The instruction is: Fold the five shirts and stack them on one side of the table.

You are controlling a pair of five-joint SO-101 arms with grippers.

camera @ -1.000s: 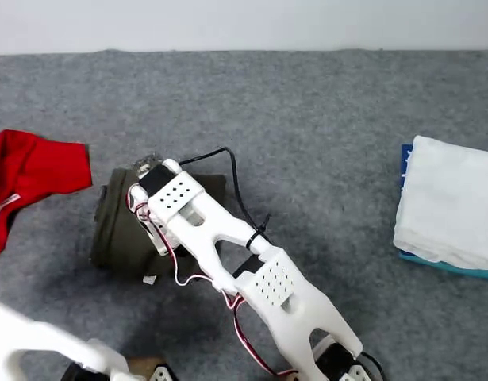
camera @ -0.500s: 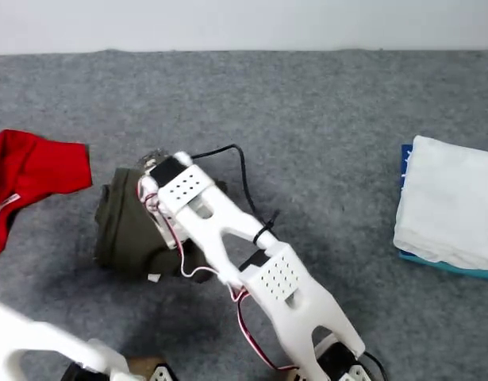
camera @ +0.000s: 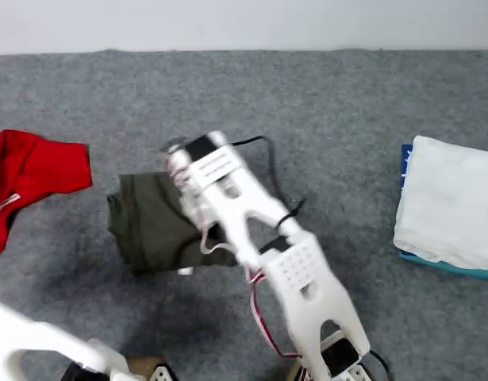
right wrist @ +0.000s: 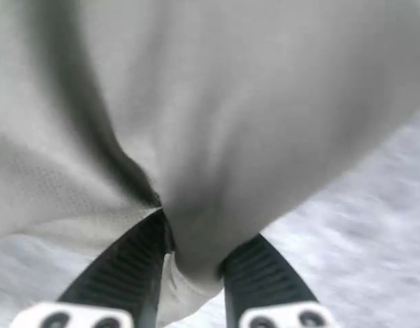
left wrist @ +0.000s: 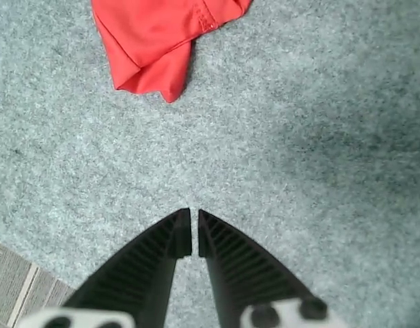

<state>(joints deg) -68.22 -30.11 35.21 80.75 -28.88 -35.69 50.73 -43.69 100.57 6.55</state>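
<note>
Fabric is pinched between the ribbed black fingers [right wrist: 138, 263] of the right gripper [right wrist: 190, 236]: its jaws are closed onto a gathered fold of the olive shirt [right wrist: 216, 102], a fine, soft knit that swells into rounded creases just past the fingertips. From above, the olive shirt [camera: 148, 226] lies as a rumpled, roughly rectangular bundle on the middle-left of the table [camera: 347, 119], which is covered in a nubby grey felt-like mat. The right arm [camera: 295, 278], built of white plastic plates with rows of small holes, slants in from the near edge and ends over the shirt's right side. Thin red and white wires [camera: 255, 308] and a looping black cable [camera: 271, 163] run along it. The red shirt [camera: 33, 178] lies unfolded and crumpled at the left edge, apart from the olive one, with a pale strip along one hem. At the right edge a neatly folded white shirt [camera: 450, 198], thick and pillowy with rounded corners, tops a stack; a thin teal layer [camera: 442, 264] and a blue edge [camera: 405, 165] show beneath it. The left arm [camera: 29, 341], also white, crosses the near left corner. The left gripper [left wrist: 194, 236] hangs above the mat near a corner of the red shirt. Its two tapered, ribbed black jaws are drawn together to a thin slit with nothing between them.
</note>
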